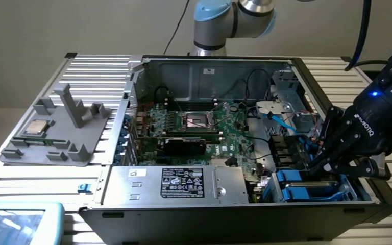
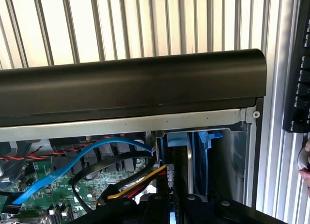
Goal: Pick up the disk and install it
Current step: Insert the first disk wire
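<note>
My black gripper (image 1: 322,166) reaches down into the drive bay at the front right corner of the open computer case (image 1: 203,66). In the wrist view the disk (image 2: 177,156) stands edge-on as a dark slab with its blue carrier frame at the far end, just under the case's metal rim. It runs straight out from between my fingertips (image 2: 169,207), and the jaws stand nearly together, shut on it. In the exterior view my gripper's body hides most of the disk; blue carriers (image 1: 298,176) sit in the bay right beside it.
A grey labelled power-supply box (image 1: 175,185) lies along the case's front. The motherboard (image 1: 196,127) fills the middle. Blue and black cables (image 2: 72,168) run beside the bay. A grey stand holding a processor chip (image 1: 36,128) sits at the exterior view's left. A hand (image 2: 305,166) shows at the wrist view's edge.
</note>
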